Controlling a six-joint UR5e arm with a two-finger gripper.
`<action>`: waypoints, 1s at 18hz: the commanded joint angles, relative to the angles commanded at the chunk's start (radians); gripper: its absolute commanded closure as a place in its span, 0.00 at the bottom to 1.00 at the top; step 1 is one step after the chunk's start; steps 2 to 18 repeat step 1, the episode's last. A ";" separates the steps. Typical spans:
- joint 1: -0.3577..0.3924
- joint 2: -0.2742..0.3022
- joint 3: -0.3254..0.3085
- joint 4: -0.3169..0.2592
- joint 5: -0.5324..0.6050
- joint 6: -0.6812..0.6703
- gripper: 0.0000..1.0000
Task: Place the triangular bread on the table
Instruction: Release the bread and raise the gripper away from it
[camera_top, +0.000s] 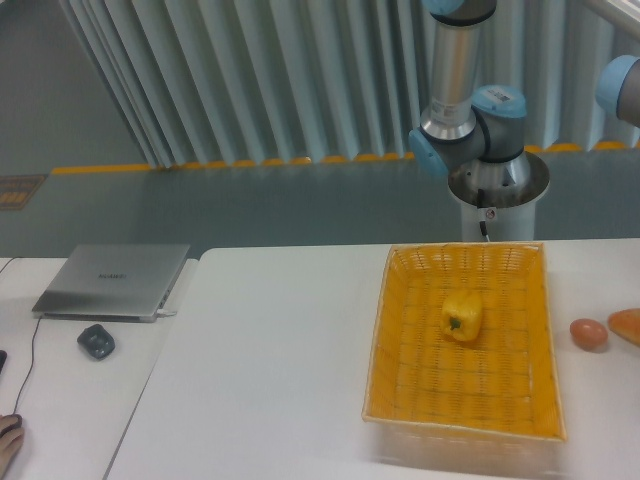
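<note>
The orange-brown triangular bread (627, 326) lies on the white surface (280, 360) at the right edge, beside a brown egg (589, 334). The end effector is out of view; the laptop's (114, 281) lid lettering is unreadable.

The arm (470, 110) is standing upright behind the far edge, its wrist and gripper lying outside the frame at right.

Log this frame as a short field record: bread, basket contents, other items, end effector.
triangular bread: on the table at the right image edge, outside the basket, partly cut off
basket: holds only the yellow pepper
egg: on the table between basket and bread
laptop: closed, on the left side table
mouse: in front of the laptop
end effector: out of view
</note>
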 joint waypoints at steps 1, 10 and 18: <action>0.002 0.002 0.000 0.000 -0.002 0.002 0.00; 0.002 0.002 0.000 0.000 -0.002 0.002 0.00; 0.002 0.002 0.000 0.000 -0.002 0.002 0.00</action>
